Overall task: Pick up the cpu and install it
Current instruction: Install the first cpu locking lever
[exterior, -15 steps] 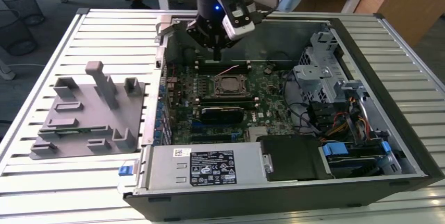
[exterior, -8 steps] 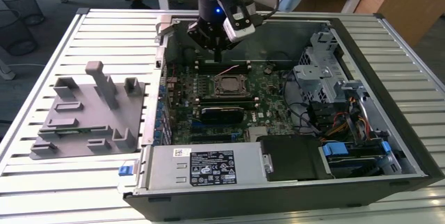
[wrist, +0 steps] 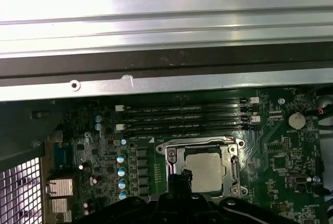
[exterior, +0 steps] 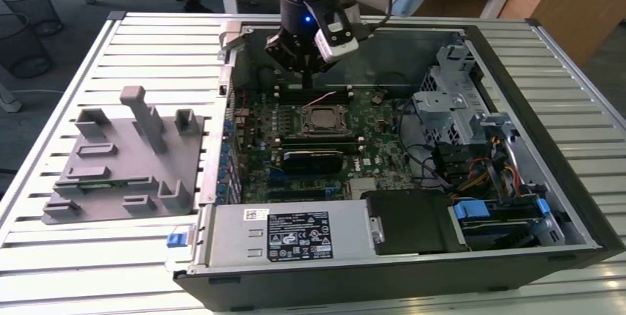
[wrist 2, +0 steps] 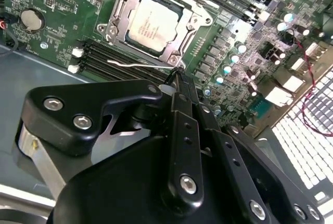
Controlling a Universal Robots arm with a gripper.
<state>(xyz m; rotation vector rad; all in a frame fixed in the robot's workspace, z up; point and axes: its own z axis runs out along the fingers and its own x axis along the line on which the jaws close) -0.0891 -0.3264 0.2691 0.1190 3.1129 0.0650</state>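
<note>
The cpu lies flat inside the black socket frame on the green motherboard; its silvery top faces up. In the exterior view the cpu sits mid-board in the open computer case. My gripper hangs just above the board, behind the socket beside the memory slots. The dark fingers meet in a narrow tip and hold nothing. The first wrist view has the cpu close by the gripper's tip.
A grey fixture plate with upright blocks lies on the slatted table at the exterior view's left. Inside the case are a power supply, a drive cage with cables, and memory slots. The case wall rims the board.
</note>
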